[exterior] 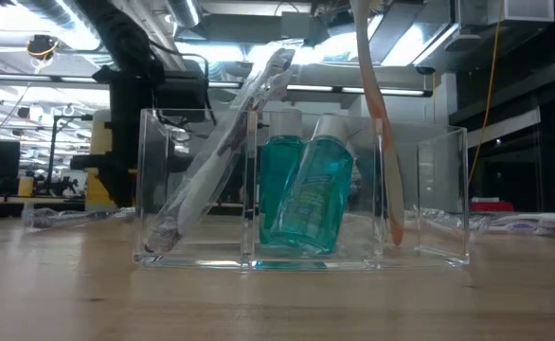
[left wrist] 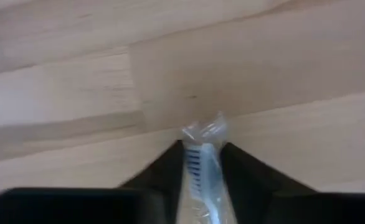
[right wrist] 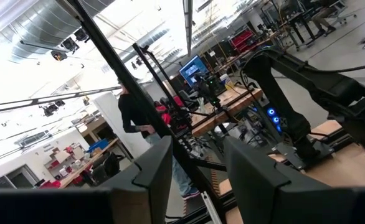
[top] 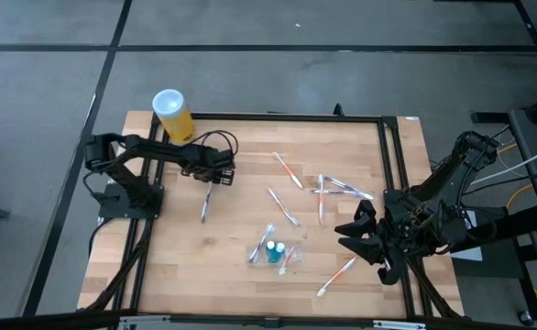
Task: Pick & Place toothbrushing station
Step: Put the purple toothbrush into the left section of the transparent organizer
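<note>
Left gripper (top: 215,174): upper left of the high view, fingers (left wrist: 164,171) pinching a wrapped toothbrush (left wrist: 201,168) on the worktop (top: 241,220).
Right gripper (top: 360,234): lower right, fingers parted, empty.
Holder (top: 273,252): bottom centre.

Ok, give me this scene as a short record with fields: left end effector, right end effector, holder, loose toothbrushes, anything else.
left end effector: down at the table's left part, fingers either side of a wrapped toothbrush
right end effector: open, empty, at the table's right edge
holder: clear, holds two teal bottles and two toothbrushes
loose toothbrushes: scattered mid-table
other: yellow canister at the back left corner
</note>
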You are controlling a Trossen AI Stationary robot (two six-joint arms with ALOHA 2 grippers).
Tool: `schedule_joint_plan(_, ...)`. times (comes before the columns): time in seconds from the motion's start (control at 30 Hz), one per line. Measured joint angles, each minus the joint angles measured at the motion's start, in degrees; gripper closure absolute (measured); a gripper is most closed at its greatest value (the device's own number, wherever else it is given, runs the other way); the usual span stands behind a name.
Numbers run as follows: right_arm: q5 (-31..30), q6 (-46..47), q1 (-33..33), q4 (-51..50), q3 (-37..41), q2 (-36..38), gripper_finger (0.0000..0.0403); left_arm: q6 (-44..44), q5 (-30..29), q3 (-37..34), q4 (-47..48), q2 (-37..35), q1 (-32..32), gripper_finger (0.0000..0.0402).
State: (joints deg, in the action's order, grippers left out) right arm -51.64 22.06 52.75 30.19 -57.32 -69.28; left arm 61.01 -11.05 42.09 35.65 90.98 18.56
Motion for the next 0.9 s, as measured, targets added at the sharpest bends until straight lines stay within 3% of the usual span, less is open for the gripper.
schedule_joint_plan(0.07, -0.05, 0.00, 0.01, 0.09, 0.00, 0.00, 0.0254, -1.64, -0.60, 0.85, -0.55, -0.48, -0.40, 0.0362)
schedule_joint_plan(0.13, -0.44, -0.04, 0.00, 0.09, 0.00, 0.00, 0.0254, -2.78, -1.82, 1.96, -1.09, -0.98, -0.53, 0.0383)
schedule_joint_plan(0.3, -0.43, -0.87, -0.04, 0.11, 0.00, 0.00, 0.0254, -12.26, -1.93, 7.43, -11.69, -2.66, -0.69, 0.0385)
schedule_joint_plan(0.63, -0.44, -1.49, -0.04, 0.24, 0.00, 0.00, 0.0254, -20.13, 1.43, 22.33, -43.09, -6.75, -2.47, 0.0386)
schedule_joint_plan(0.73, -0.44, -1.52, -0.04, 0.25, 0.00, 0.00, 0.0254, -23.38, -0.43, 26.53, -43.67, -8.58, -5.05, 0.0386)
schedule_joint_plan(0.9, -0.44, -1.53, -0.04, 0.24, 0.00, 0.00, 0.0254, -29.06, -9.84, 27.85, -42.05, -12.37, -13.27, 0.0386)
